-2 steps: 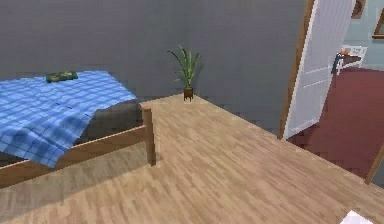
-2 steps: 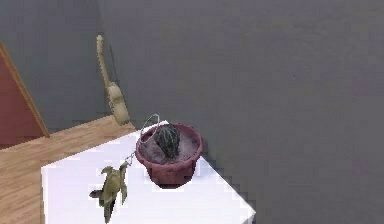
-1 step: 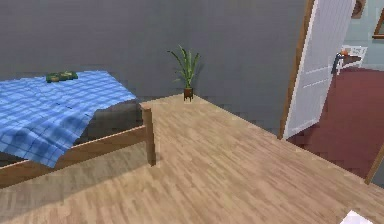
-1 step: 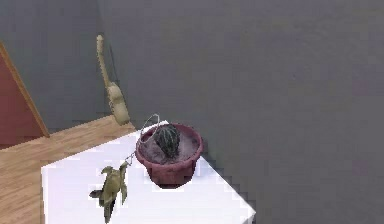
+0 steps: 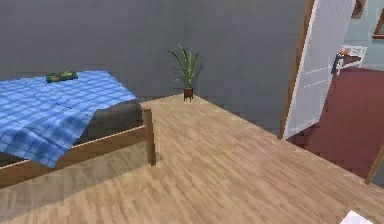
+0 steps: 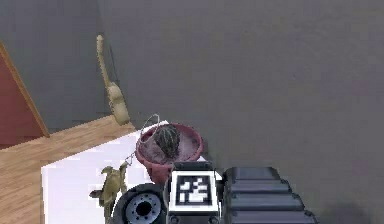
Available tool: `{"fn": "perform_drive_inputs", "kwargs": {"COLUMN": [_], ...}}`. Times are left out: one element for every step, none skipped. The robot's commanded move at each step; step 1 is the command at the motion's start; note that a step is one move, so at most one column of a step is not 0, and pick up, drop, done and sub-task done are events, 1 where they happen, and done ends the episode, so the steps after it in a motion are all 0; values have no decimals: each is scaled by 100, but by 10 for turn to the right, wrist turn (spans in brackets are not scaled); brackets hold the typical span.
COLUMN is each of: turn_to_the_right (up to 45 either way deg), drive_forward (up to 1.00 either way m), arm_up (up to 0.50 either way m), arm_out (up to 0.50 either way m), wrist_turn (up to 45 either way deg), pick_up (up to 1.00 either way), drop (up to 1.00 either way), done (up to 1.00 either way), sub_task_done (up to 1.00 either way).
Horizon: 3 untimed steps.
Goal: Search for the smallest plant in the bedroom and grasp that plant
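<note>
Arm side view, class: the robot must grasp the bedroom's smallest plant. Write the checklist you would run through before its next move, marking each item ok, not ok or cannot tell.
1. A plant stands on the arm's side: wiry potted plant on the white table: ok.
2. It is the smallest: a leafy potted plant stands in the corner in the forward view: cannot tell.
3. Gripper carries nothing: the wiry potted plant stands on the table behind it: cannot tell.
4. Gripper lined up with that plant: cannot tell.
5. Nothing crowds the plant: a small olive thing stands close by on the table: not ok.
</note>
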Motion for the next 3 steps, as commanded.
{"fn": "perform_drive_inputs", "kwargs": {"turn_to_the_right": [0,0,0], "drive_forward": [0,0,0], "arm_up": [0,0,0], "arm_out": [24,0,0], "wrist_turn": [0,450,450], "pick_up": [0,0,0], "drop": [0,0,0], "done": [0,0,0], "sub_task_done": [0,0,0]}}
